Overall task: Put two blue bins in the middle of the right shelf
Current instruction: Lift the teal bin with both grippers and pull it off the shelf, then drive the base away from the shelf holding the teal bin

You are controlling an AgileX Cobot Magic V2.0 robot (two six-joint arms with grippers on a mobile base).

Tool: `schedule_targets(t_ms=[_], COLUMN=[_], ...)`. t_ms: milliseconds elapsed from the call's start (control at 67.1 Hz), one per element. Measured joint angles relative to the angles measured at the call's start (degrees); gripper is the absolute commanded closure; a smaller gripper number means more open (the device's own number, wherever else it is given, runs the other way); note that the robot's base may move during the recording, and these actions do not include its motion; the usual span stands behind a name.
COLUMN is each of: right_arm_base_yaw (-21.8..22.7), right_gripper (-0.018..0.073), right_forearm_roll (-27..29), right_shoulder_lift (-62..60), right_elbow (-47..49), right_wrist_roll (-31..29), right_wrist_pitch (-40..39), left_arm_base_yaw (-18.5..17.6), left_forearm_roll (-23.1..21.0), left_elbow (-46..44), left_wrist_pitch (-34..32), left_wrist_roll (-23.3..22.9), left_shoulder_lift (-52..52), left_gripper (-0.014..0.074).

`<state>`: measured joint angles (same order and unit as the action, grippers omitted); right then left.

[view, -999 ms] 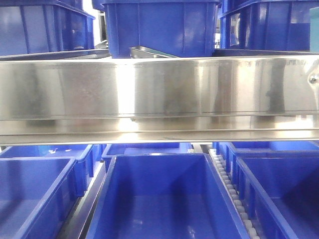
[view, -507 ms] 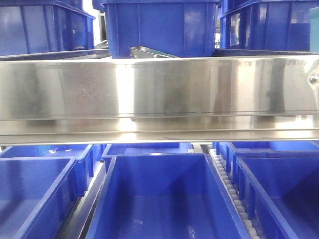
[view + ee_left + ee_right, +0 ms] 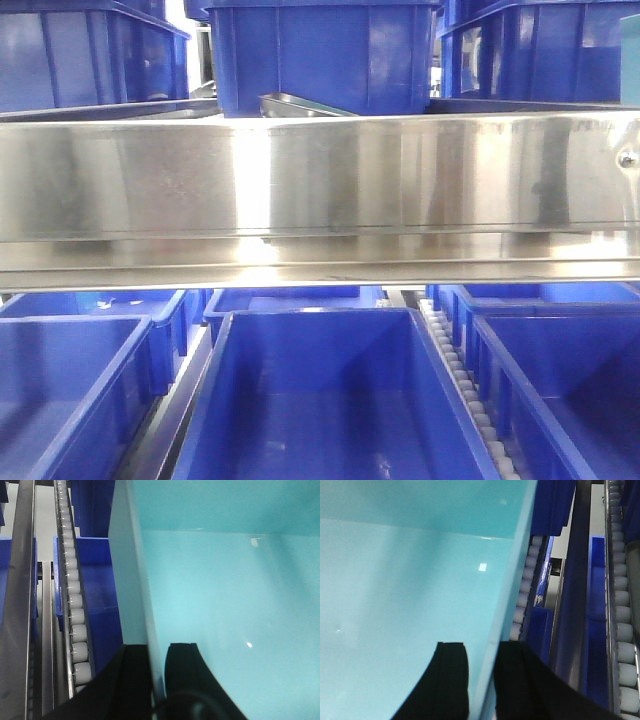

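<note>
Sitting on the lower level, straight under the wide steel rail (image 3: 320,190), the centre blue bin (image 3: 330,400) is open and shows its bare floor and sloped inner walls. From the front neither arm can be seen, but the wrist cameras look down into another bin, a pale turquoise one.

On the turquoise bin's left side wall the left gripper (image 3: 157,680) has one black finger outside the wall and one inside, and the thin wall runs up between them. The jaws look pinched onto that wall. On the opposite side wall the right gripper (image 3: 482,680) is set the same way, a dark finger on each face and the jaws pressed onto the wall.

Just beside the centre blue bin's right edge a roller track (image 3: 460,380) of small white rollers runs away from the viewer. Other white rollers show in the right wrist view, next to the gripped wall. Another line of white rollers (image 3: 72,605) lies near the left wall in the left wrist view, with a strip of darker blue plastic between the rollers and the wall.

A left neighbour bin (image 3: 70,390) and a right neighbour bin (image 3: 570,380) flank the centre one on the same level. Above the rail, upper blue bins (image 3: 320,55) stand in a row on the next shelf.
</note>
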<state>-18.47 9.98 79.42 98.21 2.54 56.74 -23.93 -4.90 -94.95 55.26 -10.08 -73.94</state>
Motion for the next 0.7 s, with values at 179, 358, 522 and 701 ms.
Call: schedule_targets(t_ms=[179, 358, 522, 701], right_arm_base_yaw=[0.00, 0.00, 0.00, 0.00], right_gripper=[0.0711, 0.0711, 0.0711, 0.0711], right_forearm_roll=[0.00, 0.00, 0.00, 0.00], right_shoulder_lift=[0.00, 0.00, 0.00, 0.00], right_elbow=[0.00, 0.00, 0.00, 0.00], right_wrist_roll=[0.00, 0.00, 0.00, 0.00], right_wrist_pitch=[0.00, 0.00, 0.00, 0.00], left_arm_base_yaw=[0.00, 0.00, 0.00, 0.00], left_forearm_roll=[0.00, 0.00, 0.00, 0.00], left_elbow=[0.00, 0.00, 0.00, 0.00], left_wrist_pitch=[0.00, 0.00, 0.00, 0.00], left_wrist_roll=[0.00, 0.00, 0.00, 0.00], left_shoulder_lift=[0.00, 0.00, 0.00, 0.00], left_gripper=[0.0707, 0.0707, 0.0707, 0.0707])
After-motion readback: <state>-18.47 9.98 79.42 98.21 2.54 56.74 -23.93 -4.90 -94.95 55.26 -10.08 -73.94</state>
